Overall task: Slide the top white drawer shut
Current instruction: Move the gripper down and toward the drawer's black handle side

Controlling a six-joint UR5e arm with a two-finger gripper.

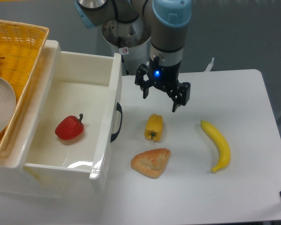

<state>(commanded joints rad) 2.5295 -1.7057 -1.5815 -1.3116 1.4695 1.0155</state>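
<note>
Top white drawer (70, 110) pulled out, lower front hidden — jaws (160, 99) spread, grasping nothing, above table (234, 187)

The silver-grey metal arm (165, 28) at the frame's upper centre carries light-blue plastic joint caps. Its black 2-finger gripper (160, 100) shows a glowing blue light, and the white round base (126, 44) bears a small red-and-white sticker.

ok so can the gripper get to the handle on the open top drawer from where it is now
Probably yes. The gripper hangs open above the table, just right of the drawer. The handle faces it, with bare tabletop between; the yellow pepper lies a bit nearer the camera, off the direct line.
</note>
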